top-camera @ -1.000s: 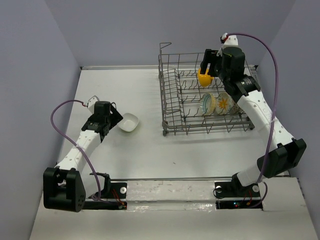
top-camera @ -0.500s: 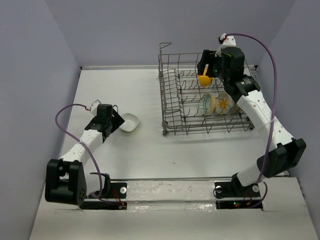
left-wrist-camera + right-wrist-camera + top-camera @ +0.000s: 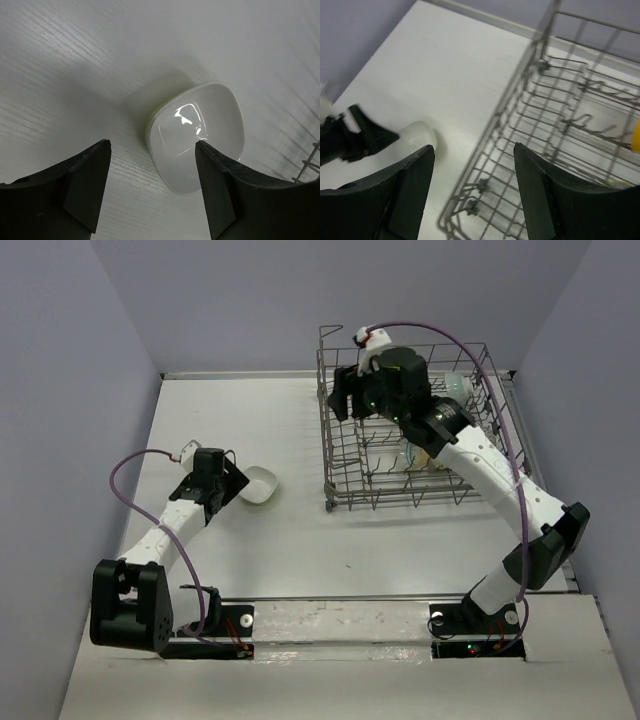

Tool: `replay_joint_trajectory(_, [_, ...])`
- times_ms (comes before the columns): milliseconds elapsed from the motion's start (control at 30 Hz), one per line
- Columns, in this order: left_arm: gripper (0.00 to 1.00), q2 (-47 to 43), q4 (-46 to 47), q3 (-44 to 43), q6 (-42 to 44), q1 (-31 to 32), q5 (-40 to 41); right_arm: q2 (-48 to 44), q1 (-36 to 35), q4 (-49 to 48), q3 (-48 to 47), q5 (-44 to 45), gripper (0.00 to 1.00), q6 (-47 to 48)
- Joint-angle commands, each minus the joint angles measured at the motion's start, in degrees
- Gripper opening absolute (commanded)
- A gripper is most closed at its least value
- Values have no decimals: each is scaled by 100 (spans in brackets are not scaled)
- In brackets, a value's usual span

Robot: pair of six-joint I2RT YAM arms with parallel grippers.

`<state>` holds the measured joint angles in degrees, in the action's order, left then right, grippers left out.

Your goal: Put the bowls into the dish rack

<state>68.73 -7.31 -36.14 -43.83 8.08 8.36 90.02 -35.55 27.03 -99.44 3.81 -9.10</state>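
Observation:
A white squarish bowl [image 3: 258, 485] lies on the table left of the dish rack [image 3: 340, 455]. My left gripper [image 3: 230, 483] is open right beside it. In the left wrist view the bowl [image 3: 200, 132] lies between and just ahead of the spread fingers, with the right finger [image 3: 220, 195] over its near rim. My right gripper [image 3: 346, 400] hangs open and empty above the rack's left end. Its wrist view looks down on the rack rim [image 3: 519, 97], the white bowl [image 3: 417, 135], and an orange-yellow sliver [image 3: 636, 137] in the rack at the right edge. My right arm hides most of the rack's bowls.
Grey walls close in the table on the left, back and right. The rack's tall wire sides and upright tines [image 3: 430, 480] stand under my right arm. A purple cable [image 3: 120, 475] loops by my left arm.
My right arm has swung left from the rack's back right to above its left end, and the orange-yellow bowl is no longer in its fingers. My left gripper edged towards the white bowl.

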Motion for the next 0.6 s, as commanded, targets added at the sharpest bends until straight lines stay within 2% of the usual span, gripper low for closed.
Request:
replay_joint_trajectory(0, [77,-360,-200,-753,173,-148,96,173,-1038,180,-462,426,70,321])
replay_joint_trajectory(100, [78,-588,-577,-1394,445,-376,113,690,-1663,259,-682,715,70,453])
replay_joint_trajectory(200, [80,-712,-780,-2106,683,-762,43,1052,-1955,294,-919,1033,70,515])
replay_joint_trajectory(367, [82,-669,-1008,-3089,876,-1484,-370,1964,-2438,259,-1340,1007,68,532])
replay_joint_trajectory(567, [86,-686,-693,-3381,640,-1993,-966,3080,-2614,110,-1805,1007,66,541])
